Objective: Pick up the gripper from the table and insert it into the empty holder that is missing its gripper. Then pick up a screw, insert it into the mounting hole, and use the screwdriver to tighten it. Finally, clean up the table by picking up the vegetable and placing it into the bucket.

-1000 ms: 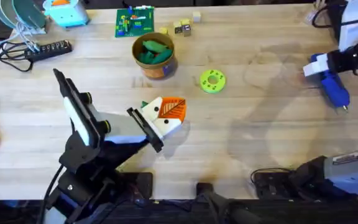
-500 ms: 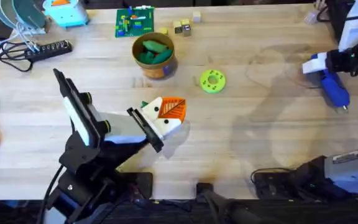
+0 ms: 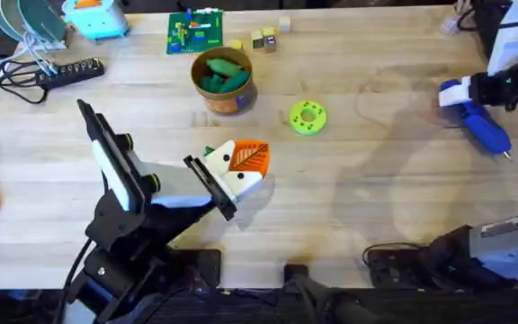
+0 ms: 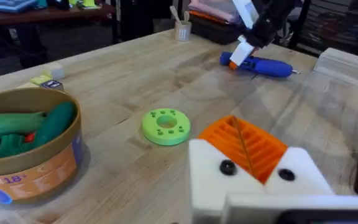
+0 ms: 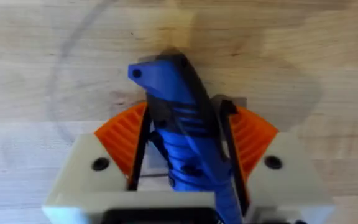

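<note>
Right wrist view: my right end effector [image 5: 188, 155] clamps the blue screwdriver [image 5: 185, 130] mid-body, with it still on the bench [image 5: 42, 62].

One bucket [image 3: 224, 81], one screwdriver [image 3: 477, 119], one lime-green disc [image 3: 308, 117] — two pincers, left [image 3: 241, 166] and right [image 3: 475, 90].

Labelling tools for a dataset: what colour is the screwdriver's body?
Blue: the screwdriver shows best in the right wrist view, between the right gripper's orange pads.
</note>
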Controlling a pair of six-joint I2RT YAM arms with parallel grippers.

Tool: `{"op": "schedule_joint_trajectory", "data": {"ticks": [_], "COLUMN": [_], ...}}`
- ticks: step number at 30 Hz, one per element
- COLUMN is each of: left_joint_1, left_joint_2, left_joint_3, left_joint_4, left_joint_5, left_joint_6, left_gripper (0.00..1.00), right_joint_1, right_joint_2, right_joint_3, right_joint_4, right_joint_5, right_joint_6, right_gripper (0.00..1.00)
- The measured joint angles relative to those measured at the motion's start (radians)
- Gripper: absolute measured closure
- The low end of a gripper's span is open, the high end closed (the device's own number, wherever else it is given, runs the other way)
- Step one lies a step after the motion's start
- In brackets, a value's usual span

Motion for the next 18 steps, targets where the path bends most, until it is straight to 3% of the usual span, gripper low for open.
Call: {"op": "schedule_joint_trajectory", "data": {"ticks": [9, 18], "left_joint_1": [0.000, 0.000], "left_joint_2": [0.000, 0.000], "left_joint_3": [0.000, 0.000], "left_joint_4": [0.000, 0.000], "left_joint_5": [0.000, 0.000], "left_joint_6": [0.000, 0.000], "left_gripper": [0.991, 0.991], "right_joint_1": [-0.001, -0.003], "right_joint_2": [0.000, 0.000], "right_joint_3": [0.005, 0.013], "right_joint_4": [-0.021, -0.074], "right_joint_5": [0.004, 0.003], "right_joint_6": [0.000, -0.039], "right_gripper": [0.260, 0.100]}}
